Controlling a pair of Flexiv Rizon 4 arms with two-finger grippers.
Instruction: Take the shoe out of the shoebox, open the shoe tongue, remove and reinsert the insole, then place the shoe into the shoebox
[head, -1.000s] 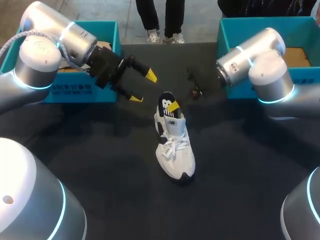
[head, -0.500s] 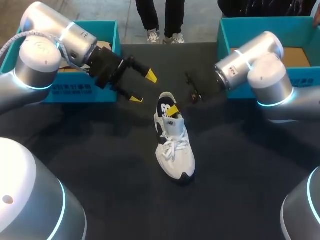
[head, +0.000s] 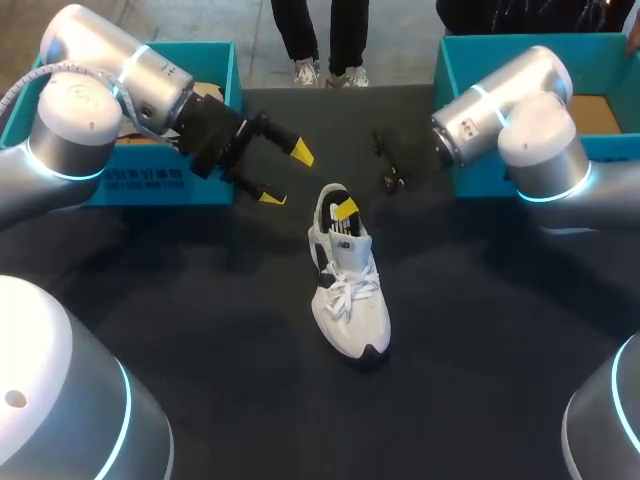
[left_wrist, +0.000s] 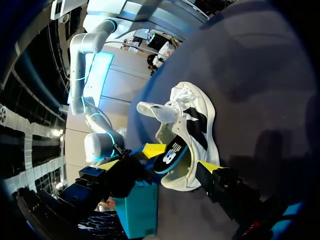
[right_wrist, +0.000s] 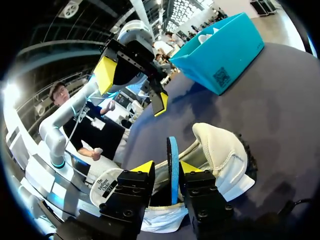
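A white sneaker with black trim stands upright in the middle of the dark table, toe toward me. My right gripper is at the shoe's heel opening. In the right wrist view its fingers stand a little apart on either side of the thin blue-edged insole, which stands on edge in the shoe with a gap on each side. My left gripper hangs open, left of and behind the shoe. From the left wrist, the shoe and the dark insole lie just ahead of the open gripper.
A teal shoebox stands at the back left behind my left arm. A second teal box stands at the back right by my right arm. Between them at the back, a person's feet stand beyond the table's far edge.
My right gripper's fingers have parted from the insole, which now stands loose between them in the shoe. The right arm has shifted slightly. My left arm has not moved.
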